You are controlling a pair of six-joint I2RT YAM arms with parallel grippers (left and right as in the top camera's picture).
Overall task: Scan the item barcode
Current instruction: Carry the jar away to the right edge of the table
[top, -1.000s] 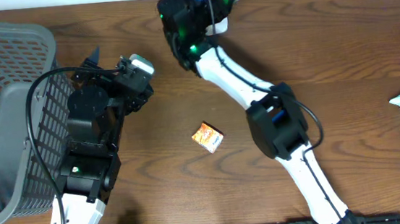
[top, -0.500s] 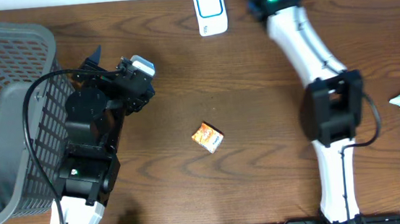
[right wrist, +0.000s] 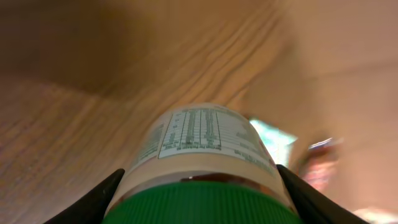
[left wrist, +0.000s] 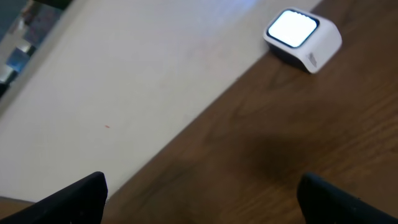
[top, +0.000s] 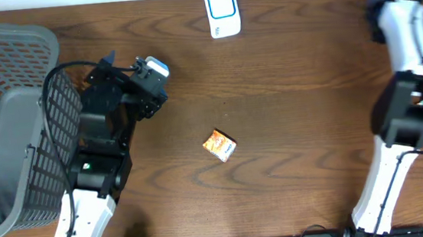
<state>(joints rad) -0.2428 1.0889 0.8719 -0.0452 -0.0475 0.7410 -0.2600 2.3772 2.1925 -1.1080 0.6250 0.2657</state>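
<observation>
Green-cap bottle (right wrist: 202, 140) gripped in R end effector (right wrist: 199, 205).

Grey mesh basket (top: 6, 52) (far left), small orange box (top: 220, 144)

No text legible; bottle (right wrist: 205, 146) label carries a printed table, too blurred to read; small orange box (top: 220, 144) print illegible.
</observation>
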